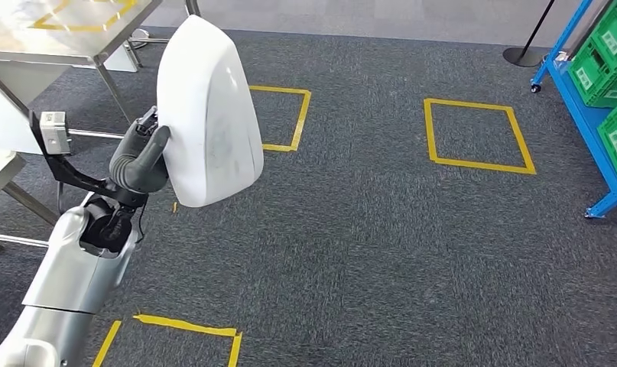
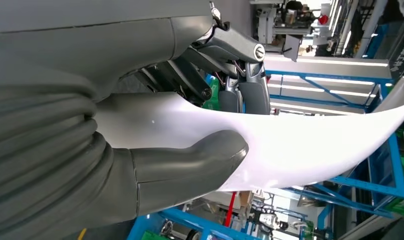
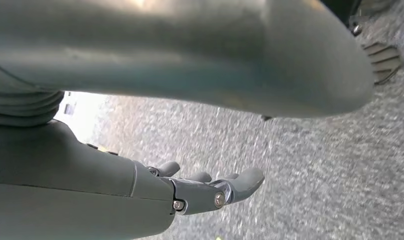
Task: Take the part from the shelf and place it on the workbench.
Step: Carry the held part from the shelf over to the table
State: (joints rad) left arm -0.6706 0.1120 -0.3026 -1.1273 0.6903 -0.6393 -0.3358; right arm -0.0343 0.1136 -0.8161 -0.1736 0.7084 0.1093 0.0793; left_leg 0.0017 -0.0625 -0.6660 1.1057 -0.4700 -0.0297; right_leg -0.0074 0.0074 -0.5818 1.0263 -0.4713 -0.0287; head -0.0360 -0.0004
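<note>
Silver left arm [image 1: 68,267], grey ribbed wrist cover, grey thumbed left hand [image 1: 141,157], dark fingers [image 2: 250,95] with silver screws, right hand [image 3: 210,187] alike

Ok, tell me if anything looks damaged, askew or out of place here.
Nothing stands out. The left hand grips the large white curved shell part at its edge, carried above the grey carpet floor. The right hand hangs with fingers apart. The yellow tape squares lie flat.

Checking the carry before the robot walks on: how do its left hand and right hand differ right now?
The left hand grips the white part, thumb pressed on its face; the right hand holds nothing, fingers stretched out. The left hand is raised, the right hand hangs over grey carpet. Both are grey.
</note>
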